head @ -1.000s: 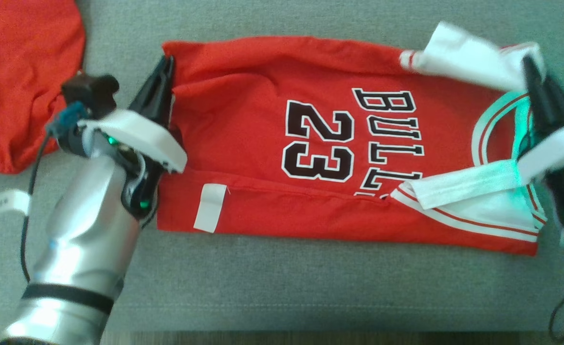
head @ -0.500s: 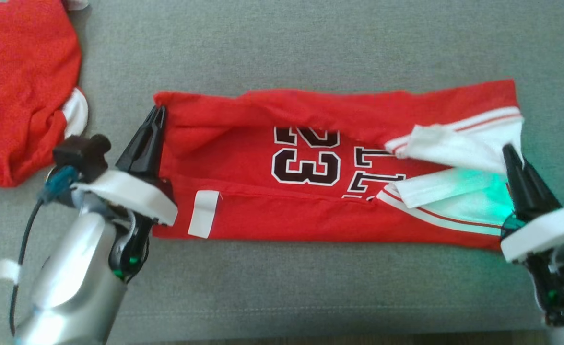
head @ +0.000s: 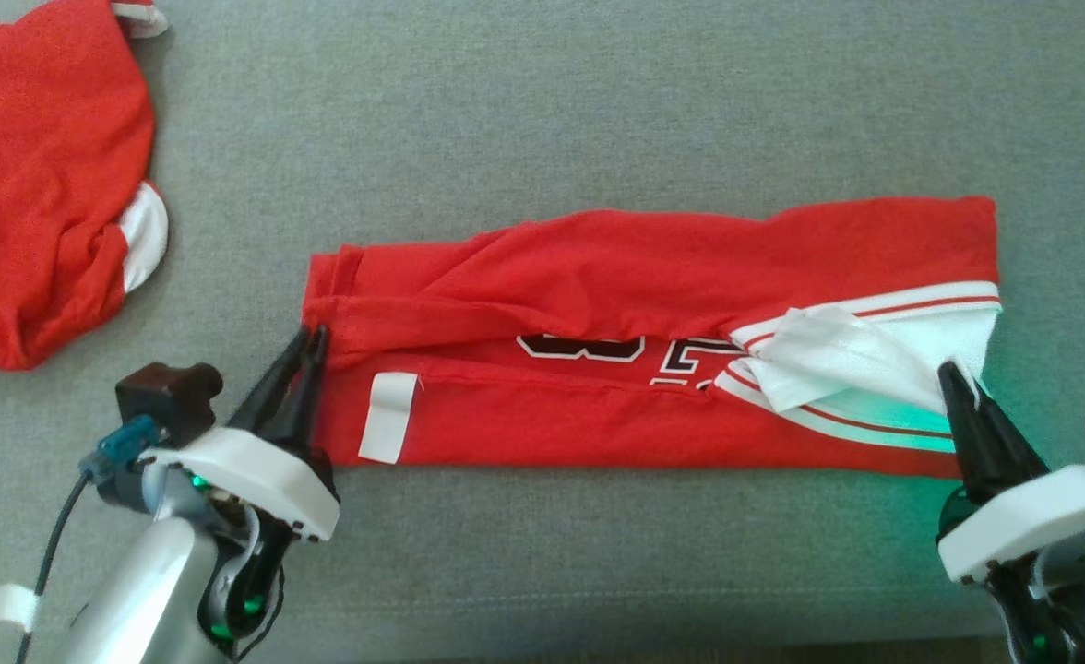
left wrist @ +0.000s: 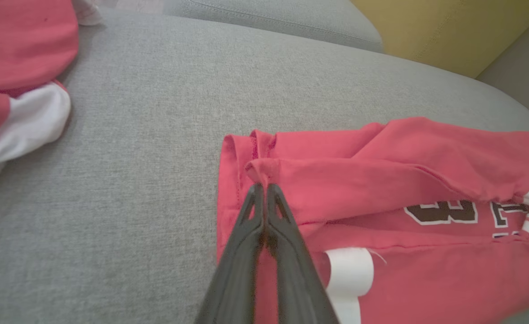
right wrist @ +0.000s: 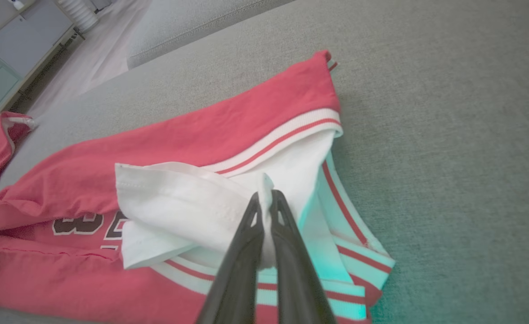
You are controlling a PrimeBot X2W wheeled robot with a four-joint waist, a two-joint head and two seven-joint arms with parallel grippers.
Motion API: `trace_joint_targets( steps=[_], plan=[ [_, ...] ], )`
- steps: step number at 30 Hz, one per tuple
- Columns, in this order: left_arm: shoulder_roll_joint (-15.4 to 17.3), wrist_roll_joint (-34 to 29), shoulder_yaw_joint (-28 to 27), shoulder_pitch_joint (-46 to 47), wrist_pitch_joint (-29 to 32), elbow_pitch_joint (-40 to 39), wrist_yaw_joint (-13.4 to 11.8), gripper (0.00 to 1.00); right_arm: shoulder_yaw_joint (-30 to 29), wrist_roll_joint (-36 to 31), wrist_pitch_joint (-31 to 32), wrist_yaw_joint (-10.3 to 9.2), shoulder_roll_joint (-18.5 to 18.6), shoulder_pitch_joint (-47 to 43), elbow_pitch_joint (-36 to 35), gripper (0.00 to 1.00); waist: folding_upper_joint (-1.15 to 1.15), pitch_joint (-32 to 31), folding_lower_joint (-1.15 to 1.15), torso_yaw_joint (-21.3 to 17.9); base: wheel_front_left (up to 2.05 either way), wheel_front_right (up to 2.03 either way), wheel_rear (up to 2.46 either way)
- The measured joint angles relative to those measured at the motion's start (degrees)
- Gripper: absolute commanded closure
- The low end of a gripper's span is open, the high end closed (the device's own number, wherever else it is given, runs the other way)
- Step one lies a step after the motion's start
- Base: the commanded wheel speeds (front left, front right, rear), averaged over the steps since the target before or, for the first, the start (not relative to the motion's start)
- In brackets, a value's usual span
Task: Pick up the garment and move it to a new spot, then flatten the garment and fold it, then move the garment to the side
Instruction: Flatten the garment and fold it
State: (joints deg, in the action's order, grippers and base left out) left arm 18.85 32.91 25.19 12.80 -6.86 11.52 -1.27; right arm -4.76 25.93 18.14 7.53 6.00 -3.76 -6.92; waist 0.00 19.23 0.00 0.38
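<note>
Grey woven sofa cushion [head: 598,111] bears the white-trimmed red basketball jersey [head: 644,277] as a long folded band across its middle, a crumpled red garment [head: 35,184] well apart at far left. Reaching in from the near edge, my left gripper [head: 310,334] is clamped on the jersey's red left-end fold, my right gripper [head: 953,373] on white cloth at its right end. Since half a second ago both drew nearer, dragging the far layer over most of the black number [head: 579,347].
</note>
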Motion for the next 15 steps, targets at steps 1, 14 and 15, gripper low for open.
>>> trace_joint_targets(
  steps=[1, 14, 15],
  plan=[
    [0.0, 0.3, 0.0, -0.1, 0.3, 0.0, -0.3, 0.00, 0.0, -0.9, -0.1, 0.00, 0.0, -0.4, -0.2, 0.00, 0.00, -0.1, 0.00, 0.0, 0.00, 0.00, 0.00],
    [0.1, -4.1, -3.7, -3.3, -6.1, -5.8, -8.8, 0.00, -1.0, -13.7, -10.9, 0.00, -2.0, -1.4, -7.5, 0.00, 0.00, -2.5, 0.00, -0.8, 0.00, 0.00, 0.00],
    [0.1, -4.7, -3.9, -3.3, -6.4, -6.9, -9.2, 0.00, -0.9, -14.3, -11.4, 0.00, -2.1, -1.2, -7.9, 0.00, 0.00, -2.7, 0.00, -0.8, 0.00, 0.00, 0.00]
  ],
)
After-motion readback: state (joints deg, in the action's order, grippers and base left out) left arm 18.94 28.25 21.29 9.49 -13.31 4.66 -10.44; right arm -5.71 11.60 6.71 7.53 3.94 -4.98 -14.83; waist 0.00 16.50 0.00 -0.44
